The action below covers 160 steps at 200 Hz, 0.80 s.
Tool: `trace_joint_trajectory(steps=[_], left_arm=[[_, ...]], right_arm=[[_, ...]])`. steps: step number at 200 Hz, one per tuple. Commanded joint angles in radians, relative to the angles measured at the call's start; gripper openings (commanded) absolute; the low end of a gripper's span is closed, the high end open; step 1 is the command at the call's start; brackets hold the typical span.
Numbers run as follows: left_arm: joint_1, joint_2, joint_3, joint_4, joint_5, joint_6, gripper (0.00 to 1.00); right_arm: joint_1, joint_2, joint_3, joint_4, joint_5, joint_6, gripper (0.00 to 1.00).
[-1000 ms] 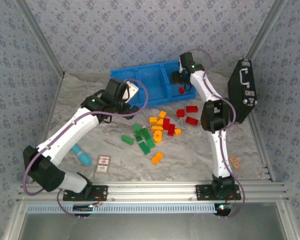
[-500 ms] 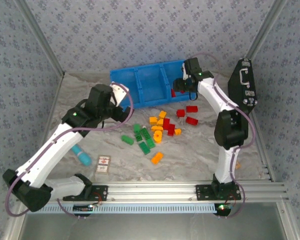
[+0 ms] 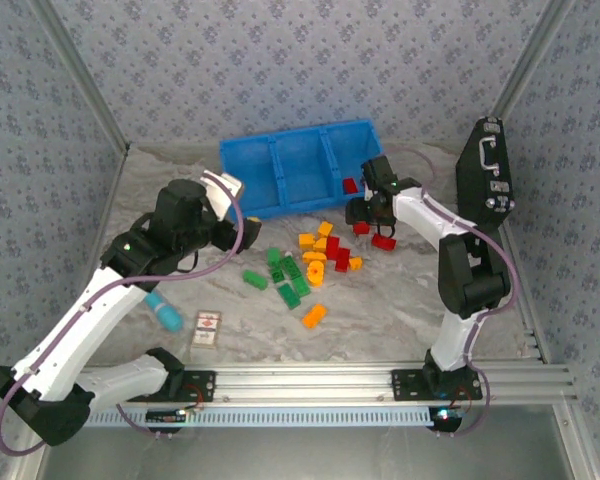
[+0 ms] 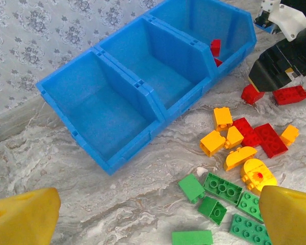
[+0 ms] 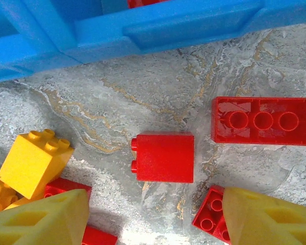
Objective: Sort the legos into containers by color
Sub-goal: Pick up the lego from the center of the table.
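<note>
Marbled grey desk (image 3: 400, 300), walled by patterned wallpaper, carries everything. From above, the blue bin (image 3: 298, 170) lies at 12 o'clock, its three open-topped compartments side by side. The compartment on its 3 o'clock end holds a few red bricks (image 3: 349, 185).

Loose legos (image 3: 315, 262) are scattered at the desk's centre, toward 6 o'clock from the bin. The green bricks (image 3: 285, 275) lie on the 9 o'clock side, the orange-yellow bricks (image 3: 315, 245) in the middle, and more red ones toward 3 o'clock.

The left tool (image 3: 223, 186) hovers off the bin's 9 o'clock end. Its jaws are spread wide and hold nothing. In its wrist view its yellow fingertips (image 4: 21, 219) sit in the lower corners, well apart.

The right tool (image 3: 366, 210) sits low near the bin's 4 o'clock corner. Its jaws are parted with nothing between them. In its wrist view a square red brick (image 5: 163, 158) lies on its side at 12 o'clock of the gap, clear of both fingers. A long red brick (image 5: 263, 121) lies at that brick's 2 o'clock and a yellow brick (image 5: 33, 161) at its 9 o'clock. A small red brick (image 5: 209, 214) lies just beside one finger.

A black case (image 3: 485, 180) leans at 2 o'clock. A light-blue cylinder (image 3: 162, 312) lies at 8 o'clock, with a printed card (image 3: 208, 328) just beside it.
</note>
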Motion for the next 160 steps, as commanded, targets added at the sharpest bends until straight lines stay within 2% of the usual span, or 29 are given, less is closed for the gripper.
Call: trace_joint_trajectory(steps=[1, 69, 160], left_arm=[[-0.008, -0.029, 0.007, -0.013, 0.019, -0.013, 1.0], [-0.008, -0.021, 0.046, -0.067, -0.008, 0.002, 1.0], [-0.008, 0.041, 0.07, -0.06, -0.015, 0.014, 1.0]], right_arm=[[0.001, 0.008, -0.001, 0.035, 0.02, 0.021, 0.73], [0.001, 0.149, 0.075, 0.013, 0.052, 0.044, 0.73], [-0.011, 0.234, 0.116, 0.013, 0.034, 0.035, 0.54]])
